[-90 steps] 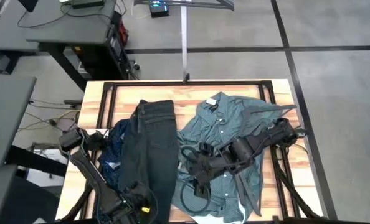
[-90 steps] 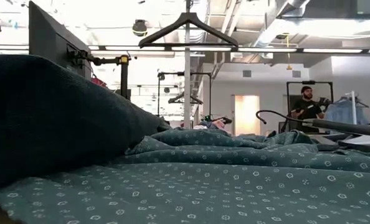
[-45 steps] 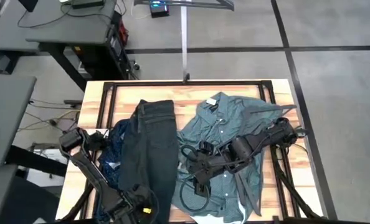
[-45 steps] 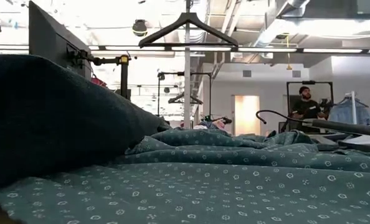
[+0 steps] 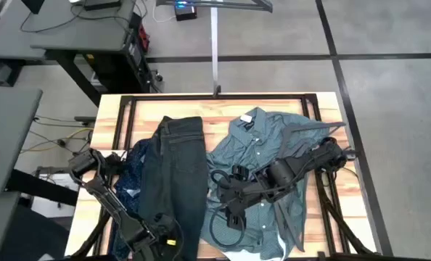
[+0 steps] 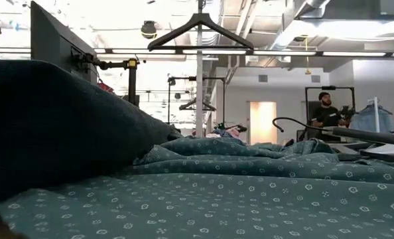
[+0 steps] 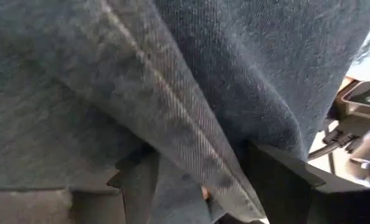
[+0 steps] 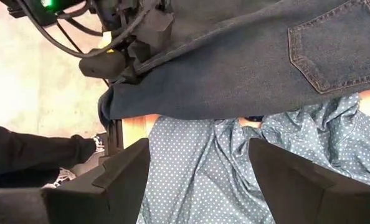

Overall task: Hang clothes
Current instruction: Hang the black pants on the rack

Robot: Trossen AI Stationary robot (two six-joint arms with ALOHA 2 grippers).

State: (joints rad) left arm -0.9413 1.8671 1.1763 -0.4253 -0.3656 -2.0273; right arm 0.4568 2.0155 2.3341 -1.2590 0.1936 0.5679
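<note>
The dark charcoal jeans lie lengthwise on the table, waist at the far end. A navy dotted shirt lies partly under their left side. The teal-green shirt is spread out to their right. My left gripper is at the jeans' near leg end, open, with denim between its fingers. My right gripper is open and sits low over the teal shirt, next to the jeans; whether it touches the shirt, I cannot tell. My left gripper has a seamed fold of the jeans' leg end running down between its open fingers, and the cloth lies against and over them. The fingers come in about level from the table's near side. The rest of the jeans lies on the table.
A black hanger hangs on the rack pole beyond the far edge. A curved black piece shows above the teal shirt. A black frame borders the tabletop. A person stands far back in the room.
My left gripper has stayed almost in place at the jeans' leg end. The garments lie as before.
</note>
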